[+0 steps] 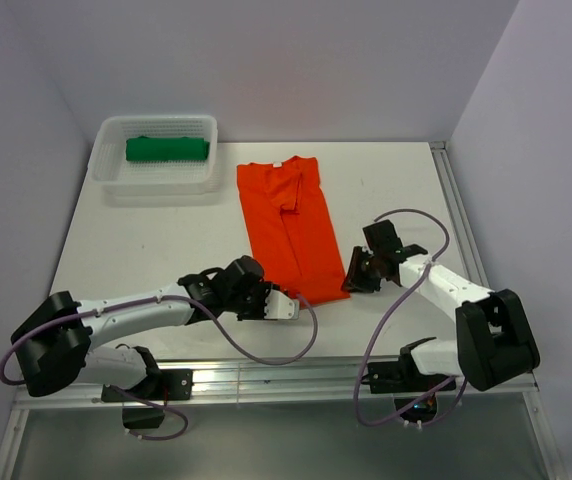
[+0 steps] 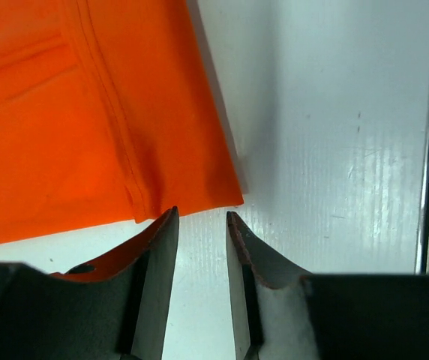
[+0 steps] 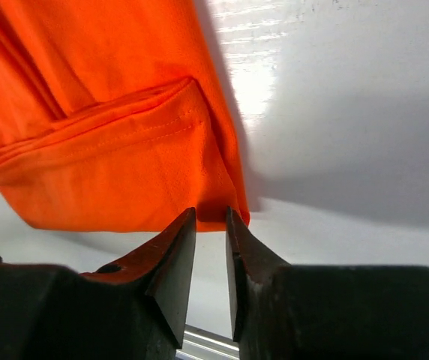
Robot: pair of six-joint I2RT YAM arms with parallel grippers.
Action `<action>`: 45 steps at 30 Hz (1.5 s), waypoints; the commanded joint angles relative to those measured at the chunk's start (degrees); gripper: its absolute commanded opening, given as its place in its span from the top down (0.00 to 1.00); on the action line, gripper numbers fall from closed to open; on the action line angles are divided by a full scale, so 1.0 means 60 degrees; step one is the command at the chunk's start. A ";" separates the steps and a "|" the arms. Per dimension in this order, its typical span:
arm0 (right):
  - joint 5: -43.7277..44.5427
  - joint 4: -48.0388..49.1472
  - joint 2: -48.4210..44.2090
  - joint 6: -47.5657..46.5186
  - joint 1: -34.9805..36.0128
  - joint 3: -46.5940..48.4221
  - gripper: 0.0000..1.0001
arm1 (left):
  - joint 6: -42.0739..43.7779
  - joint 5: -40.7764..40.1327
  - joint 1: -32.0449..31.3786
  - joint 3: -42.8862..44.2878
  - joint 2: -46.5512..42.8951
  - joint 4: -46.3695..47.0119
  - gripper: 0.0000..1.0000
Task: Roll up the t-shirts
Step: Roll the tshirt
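The orange-red t-shirt [image 1: 294, 225] lies flat on the white table, folded into a long strip with its collar at the far end. My left gripper [image 1: 293, 305] is open and empty at the strip's near edge. In the left wrist view, the left gripper's tips [image 2: 201, 217] stop just short of the shirt's corner [image 2: 199, 180]. My right gripper [image 1: 350, 282] is at the near right corner. In the right wrist view it [image 3: 211, 215] is narrowly open with its tips at the hem [image 3: 162, 172]. The dark green t-shirt [image 1: 167, 149] lies rolled in the basket.
The white mesh basket [image 1: 158, 183] stands at the far left of the table. A metal rail [image 1: 461, 225] runs along the table's right edge and another along the near edge. Grey walls close in the back and both sides.
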 commanded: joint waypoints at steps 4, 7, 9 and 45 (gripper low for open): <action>-0.0404 0.0100 -0.0906 0.0231 0.0040 0.0136 0.87 | -0.0191 -0.0235 -0.0154 0.0333 -0.0181 0.0513 0.65; -0.1442 0.0581 -0.1360 0.0553 0.0113 -0.0038 0.99 | -0.0382 0.0029 -0.0154 0.0509 -0.0035 0.0571 0.69; -0.2118 0.1241 -0.1420 0.0919 0.0360 -0.0156 1.00 | -0.0441 0.0175 -0.0154 0.0553 0.0068 0.0717 0.74; -0.3289 0.4491 -0.1495 0.3071 0.1781 -0.1459 1.00 | -0.0602 0.0381 0.0299 -0.0823 -0.0633 0.1875 0.87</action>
